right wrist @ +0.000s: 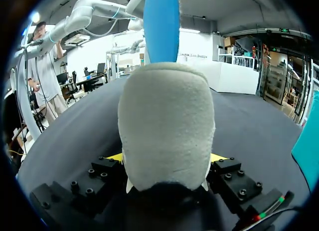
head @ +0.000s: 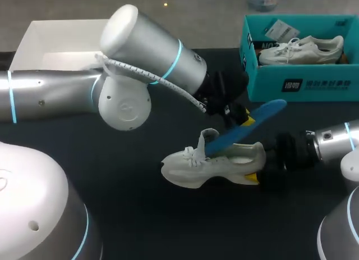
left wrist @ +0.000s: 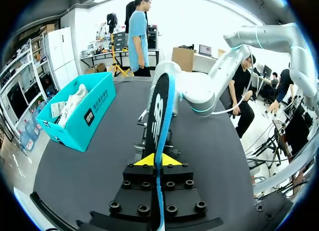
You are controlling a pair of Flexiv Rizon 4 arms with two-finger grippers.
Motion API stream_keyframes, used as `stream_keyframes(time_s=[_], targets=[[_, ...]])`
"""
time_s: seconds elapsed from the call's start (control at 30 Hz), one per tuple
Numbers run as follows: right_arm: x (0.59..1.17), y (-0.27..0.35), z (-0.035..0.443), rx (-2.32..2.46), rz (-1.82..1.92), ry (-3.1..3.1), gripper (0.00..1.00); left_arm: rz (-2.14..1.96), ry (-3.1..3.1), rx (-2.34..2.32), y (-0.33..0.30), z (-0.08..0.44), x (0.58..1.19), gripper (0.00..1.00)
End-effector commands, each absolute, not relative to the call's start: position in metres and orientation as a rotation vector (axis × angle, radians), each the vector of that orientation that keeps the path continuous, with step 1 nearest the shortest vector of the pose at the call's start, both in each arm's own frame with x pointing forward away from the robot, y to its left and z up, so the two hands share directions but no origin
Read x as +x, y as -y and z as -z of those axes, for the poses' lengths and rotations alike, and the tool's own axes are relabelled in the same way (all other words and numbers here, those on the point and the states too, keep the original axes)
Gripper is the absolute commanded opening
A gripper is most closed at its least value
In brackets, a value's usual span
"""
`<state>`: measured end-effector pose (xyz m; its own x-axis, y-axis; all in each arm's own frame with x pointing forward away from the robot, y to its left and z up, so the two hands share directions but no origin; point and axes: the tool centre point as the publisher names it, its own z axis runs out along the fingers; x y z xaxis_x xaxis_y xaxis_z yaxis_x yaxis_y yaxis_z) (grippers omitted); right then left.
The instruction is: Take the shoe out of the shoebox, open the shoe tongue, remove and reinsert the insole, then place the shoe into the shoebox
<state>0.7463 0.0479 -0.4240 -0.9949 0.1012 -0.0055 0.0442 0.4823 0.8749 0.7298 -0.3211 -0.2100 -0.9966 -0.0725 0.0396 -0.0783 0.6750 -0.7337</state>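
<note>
A white sneaker (head: 213, 164) sits upright on the dark table, toe pointing left. My right gripper (head: 255, 165) is shut on its heel; in the right wrist view the heel (right wrist: 167, 126) fills the space between the yellow tips. A blue insole (head: 252, 125) slants up out of the shoe's opening, its front end still inside. My left gripper (head: 245, 118) is shut on the insole. In the left wrist view the insole (left wrist: 159, 121) stands on edge between the yellow tips of the left gripper (left wrist: 158, 160). From the right wrist, the insole (right wrist: 160, 26) rises above the heel.
A teal shoebox (head: 303, 86) stands at the back right with a second white sneaker (head: 303, 49) inside; it also shows as the teal box (left wrist: 94, 111) beside the left gripper. A white box (head: 45, 41) sits at the back left.
</note>
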Motion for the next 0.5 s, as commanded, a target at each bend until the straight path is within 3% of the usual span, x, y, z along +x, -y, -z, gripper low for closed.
stream_keyframes(time_s=[0.03, 0.33, 0.5], targets=[[0.746, -0.049, 0.424, 0.132, -1.559, -2.659, 0.00, -1.247, 2.846, 0.104, 0.313, 0.187, 0.728, 0.00], [0.746, -0.049, 0.424, 0.132, -1.559, -2.659, 0.00, -1.146, 2.781, -0.010, 0.313, 0.132, 0.712, 0.00], [0.746, -0.049, 0.424, 0.132, -1.559, -2.659, 0.00, -1.146, 2.781, -0.010, 0.313, 0.132, 0.712, 0.00]])
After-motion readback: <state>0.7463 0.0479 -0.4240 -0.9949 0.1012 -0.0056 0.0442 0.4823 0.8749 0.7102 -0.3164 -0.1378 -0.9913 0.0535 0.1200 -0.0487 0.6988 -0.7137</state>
